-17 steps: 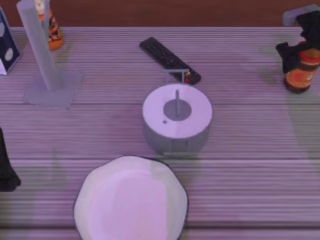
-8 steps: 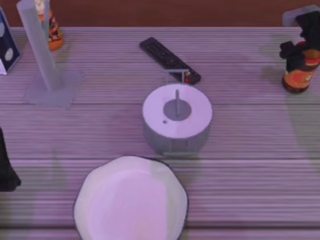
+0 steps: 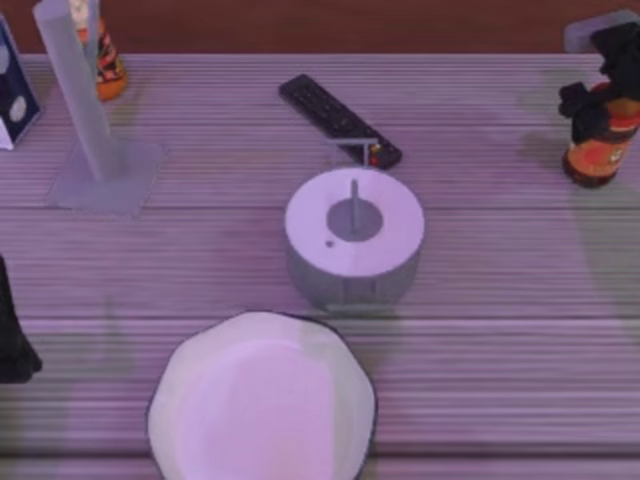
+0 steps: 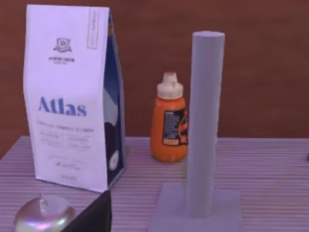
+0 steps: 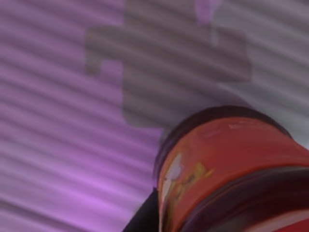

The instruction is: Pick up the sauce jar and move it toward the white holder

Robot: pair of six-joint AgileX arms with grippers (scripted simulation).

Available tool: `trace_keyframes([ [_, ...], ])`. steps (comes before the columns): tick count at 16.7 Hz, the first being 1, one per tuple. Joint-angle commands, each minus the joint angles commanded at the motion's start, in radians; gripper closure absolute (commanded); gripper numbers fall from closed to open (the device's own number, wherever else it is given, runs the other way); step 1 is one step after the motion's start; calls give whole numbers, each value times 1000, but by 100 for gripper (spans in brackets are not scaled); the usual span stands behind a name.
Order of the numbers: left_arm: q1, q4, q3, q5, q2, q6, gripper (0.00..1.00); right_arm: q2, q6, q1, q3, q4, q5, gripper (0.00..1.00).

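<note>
Jar gripped; lift and carry to the holder is next.

The white holder (image 3: 354,232) sits at upper left in the top view. At upper right the right gripper (image 3: 592,100) pinches the sauce jar (image 3: 598,145); it must travel left. The left gripper (image 3: 14,345) idles at left edge, fingers unreadable.

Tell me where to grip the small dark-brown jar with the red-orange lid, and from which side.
Grip the small dark-brown sauce jar across its round body just under the red-orange lid, coming down from above. It stands upright at the table's right edge, so its curved sides give two opposite faces. The right pincer is already at its top; the left pincer sits idle at the left edge.
</note>
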Motion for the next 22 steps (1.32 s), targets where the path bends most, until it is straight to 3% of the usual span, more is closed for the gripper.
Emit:
trace_keyframes([
  [6,0,0,0,0,0,0,0,-73,3,-2,-72,1,-2,100],
  [15,0,0,0,0,0,0,0,-521,2,11,-516,-3,-6,100],
  [22,0,0,0,0,0,0,0,-537,19,14,-537,1,-3,100],
])
